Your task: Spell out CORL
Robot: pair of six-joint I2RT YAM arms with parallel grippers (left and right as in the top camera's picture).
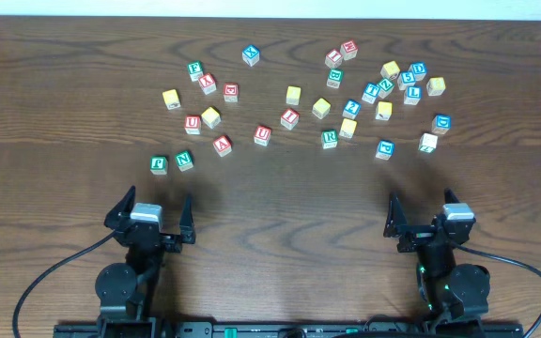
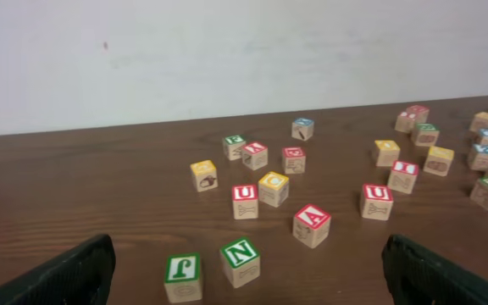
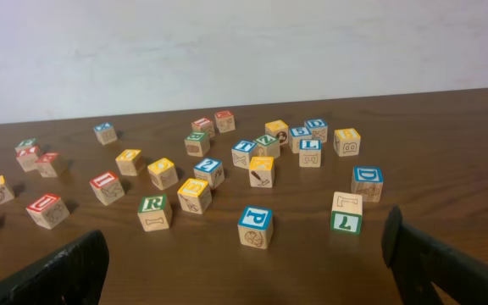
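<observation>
Roughly thirty small wooden cubes (image 1: pixel 262 135) lie scattered on the dark, grained wood surface (image 1: pixel 270 216), which ends at a plain white wall (image 2: pixel 227 51) at twelve o'clock. Nearly every cube has pale bare-wood sides, square edges and a painted top face in red, green, blue or yellow.

The green R cube (image 1: pixel 330 139) stands toward two o'clock from the middle of the surface, with one yellow cube (image 1: pixel 347 129) just beside it at two o'clock. The blue L cube (image 1: pixel 412 94) sits farther out along that same line, in a tight cluster. Other yellow tops are spread about, and their letters are too faint to read.

The left pincer (image 1: pixel 156 208) at eight o'clock and the right pincer (image 1: pixel 423 211) at four o'clock are both spread wide. They hold nothing and are well apart from every cube.
</observation>
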